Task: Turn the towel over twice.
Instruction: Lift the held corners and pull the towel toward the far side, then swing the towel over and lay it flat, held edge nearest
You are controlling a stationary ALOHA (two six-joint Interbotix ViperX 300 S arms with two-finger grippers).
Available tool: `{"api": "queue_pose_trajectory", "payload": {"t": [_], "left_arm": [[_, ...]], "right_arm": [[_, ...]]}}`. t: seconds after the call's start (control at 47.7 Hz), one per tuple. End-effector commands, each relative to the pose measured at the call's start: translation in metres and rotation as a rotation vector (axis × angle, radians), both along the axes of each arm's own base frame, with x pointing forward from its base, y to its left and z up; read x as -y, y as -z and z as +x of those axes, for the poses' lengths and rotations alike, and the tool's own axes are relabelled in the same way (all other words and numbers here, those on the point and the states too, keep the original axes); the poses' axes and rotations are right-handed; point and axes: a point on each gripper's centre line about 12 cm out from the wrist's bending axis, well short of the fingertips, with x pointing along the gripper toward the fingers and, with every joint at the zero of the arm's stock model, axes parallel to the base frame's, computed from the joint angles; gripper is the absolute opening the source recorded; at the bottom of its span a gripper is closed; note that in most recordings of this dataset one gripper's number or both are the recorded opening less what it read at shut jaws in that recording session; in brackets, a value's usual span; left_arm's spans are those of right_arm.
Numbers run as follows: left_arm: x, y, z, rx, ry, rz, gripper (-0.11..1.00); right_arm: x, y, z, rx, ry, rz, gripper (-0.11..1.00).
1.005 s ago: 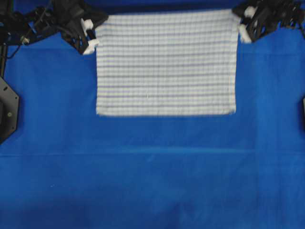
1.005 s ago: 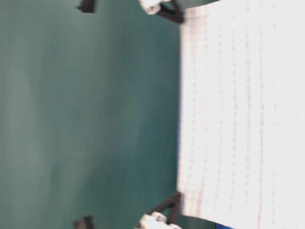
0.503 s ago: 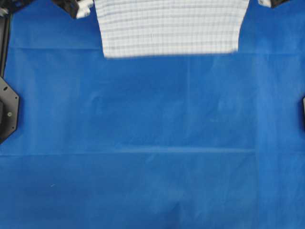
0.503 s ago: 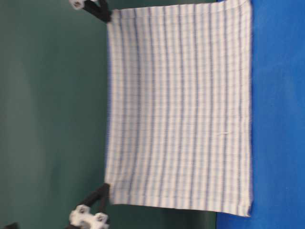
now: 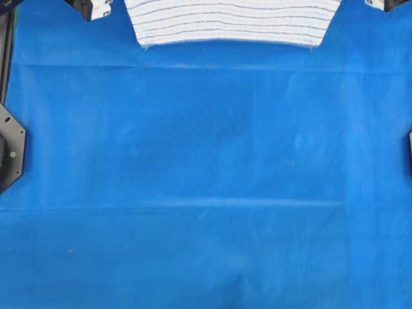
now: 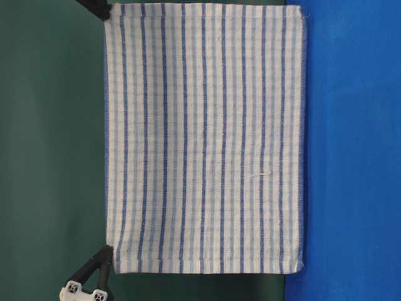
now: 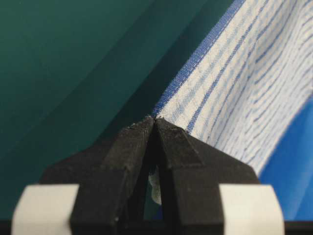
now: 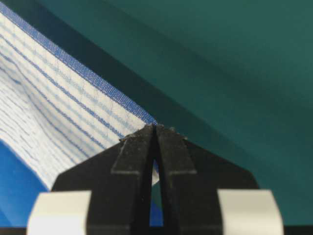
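Note:
The towel [image 6: 207,138], white with dark-blue and light-blue stripes, hangs flat and upright at the table's far side. It also appears as a narrow striped band [image 5: 232,22] at the far edge of the overhead view. My left gripper [image 7: 154,120] is shut on one top corner, with the towel [image 7: 244,73] falling away to its right. My right gripper [image 8: 155,126] is shut on the other top corner, the towel [image 8: 49,98] stretching off to its left. In the table-level view, the left gripper [image 6: 103,256] and right gripper [image 6: 100,7] hold the top hem taut. The lower hem hangs close to the blue sheet.
A plain blue sheet [image 5: 206,180] covers the whole table, with faint creases across it. Black fixtures sit at its left edge [image 5: 9,148] and right edge [image 5: 409,151]. A green wall [image 6: 50,150] stands behind the towel.
Both grippers have risen, holding the corners. The towel went from spread over the sheet to hanging upright, and now covers far less of the overhead view.

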Motion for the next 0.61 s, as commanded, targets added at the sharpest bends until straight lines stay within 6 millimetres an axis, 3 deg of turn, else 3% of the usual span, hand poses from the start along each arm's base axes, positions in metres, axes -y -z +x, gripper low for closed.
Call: {"api": "queue_pose_trajectory", "payload": {"t": [0.0, 0.293, 0.587], "left_arm": [[-0.001, -0.014, -0.001, 0.029, -0.002, 0.028, 0.02], [0.011, -0.011, 0.002, 0.012, 0.030, 0.014, 0.02], [0.076, 0.005, 0.004, 0.007, 0.204, -0.068, 0.02]], "right_arm": [[0.000, -0.014, 0.000, 0.025, -0.001, -0.027, 0.03], [-0.009, -0.013, 0.005, 0.025, -0.021, -0.006, 0.03], [-0.075, 0.012, 0.015, -0.087, -0.113, 0.154, 0.03]]}}
